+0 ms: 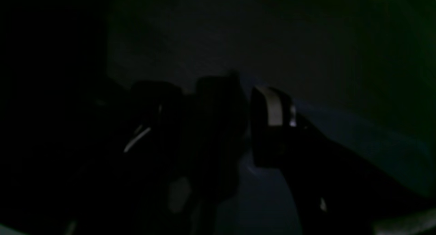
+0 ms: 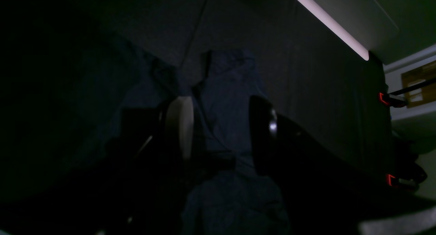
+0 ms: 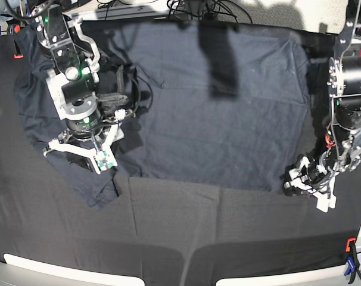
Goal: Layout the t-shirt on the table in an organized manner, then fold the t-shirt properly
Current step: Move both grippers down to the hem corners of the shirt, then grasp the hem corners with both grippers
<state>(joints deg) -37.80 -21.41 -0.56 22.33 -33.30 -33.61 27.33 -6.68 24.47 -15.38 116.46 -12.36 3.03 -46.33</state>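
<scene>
1. Our right gripper (image 2: pixel 218 132) hangs high over the t-shirt (image 3: pixel 192 113), its two fingers spread apart with navy cloth showing in the gap between them; nothing is pinched there.
2. Our left gripper (image 3: pixel 301 182) sits at the opposite side, just beside the shirt's lower corner. In the left wrist view its fingers (image 1: pixel 272 109) stand apart, with dark cloth showing between them, though that view is too dim for us to say whether they touch the fabric.
3. We see the t-shirt spread wide across the far half of the table (image 3: pixel 228 238), mostly flat, with its near hem running roughly straight across the middle.
4. One sleeve (image 3: pixel 97 190) trails toward us past that hem line, under and beside the right arm, somewhat bunched.
5. A dark shadow (image 3: pixel 219 59) falls across the upper part of the shirt.
6. Red clamps (image 2: pixel 383 98) hold the black cloth at the table edge in the right wrist view, and a blue and red clamp (image 3: pixel 350 259) stands at the near corner in the base view.
</scene>
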